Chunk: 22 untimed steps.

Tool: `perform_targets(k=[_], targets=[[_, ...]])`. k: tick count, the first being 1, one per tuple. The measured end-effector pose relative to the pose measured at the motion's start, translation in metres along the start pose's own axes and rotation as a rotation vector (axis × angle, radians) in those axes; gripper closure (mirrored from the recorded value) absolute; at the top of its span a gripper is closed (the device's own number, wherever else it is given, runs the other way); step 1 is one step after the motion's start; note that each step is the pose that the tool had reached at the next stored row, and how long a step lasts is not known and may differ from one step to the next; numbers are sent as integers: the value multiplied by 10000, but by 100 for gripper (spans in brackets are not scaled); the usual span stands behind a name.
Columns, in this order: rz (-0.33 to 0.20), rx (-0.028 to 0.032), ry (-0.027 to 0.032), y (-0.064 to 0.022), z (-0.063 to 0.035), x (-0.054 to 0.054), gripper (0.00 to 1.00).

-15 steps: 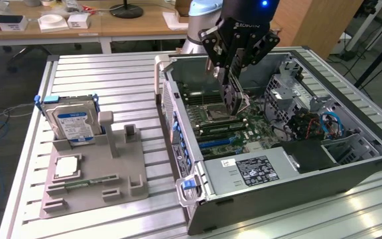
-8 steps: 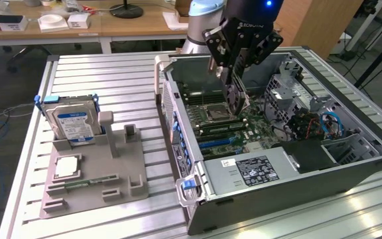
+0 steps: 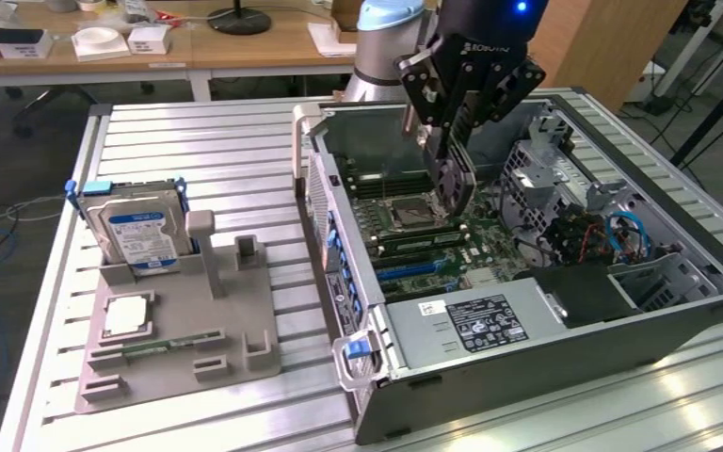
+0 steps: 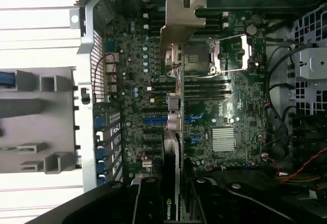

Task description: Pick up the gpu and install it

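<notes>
Gripper first: its black fingers are closed on the gpu, one on each flat face, and the card hangs edge-down from them inside the open computer case. From the wrist view the gpu is seen along its thin edge, with the silver bracket at the end farthest from the fingers and a green logo on the black cooler close to the grip. Its lower end sits over the motherboard near the CPU socket (whether it touches anything there I cannot tell).

Under everything is a slatted aluminium table. The case lies on its side on it, toward the exterior view's right, with its open side up. A grey parts holder sits beside it on the exterior view's left. Inside the case, a power supply with a white label fills the near corner, and the motherboard covers the floor. A blue-labelled hard drive stands upright at the far end of the holder. The CPU socket lies open on the board, just beside the card. A processor lies flat in the holder, and a narrow green memory stick lies just in front of it.
</notes>
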<state>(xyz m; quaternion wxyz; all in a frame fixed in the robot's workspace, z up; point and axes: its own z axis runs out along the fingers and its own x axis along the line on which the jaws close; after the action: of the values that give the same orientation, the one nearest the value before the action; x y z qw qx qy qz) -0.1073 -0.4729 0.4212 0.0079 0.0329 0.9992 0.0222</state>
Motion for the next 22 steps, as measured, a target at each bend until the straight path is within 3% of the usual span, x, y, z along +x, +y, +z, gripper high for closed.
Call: perform_targets(k=[22], targets=[[-14, 0, 0, 25, 7, -370, 74]])
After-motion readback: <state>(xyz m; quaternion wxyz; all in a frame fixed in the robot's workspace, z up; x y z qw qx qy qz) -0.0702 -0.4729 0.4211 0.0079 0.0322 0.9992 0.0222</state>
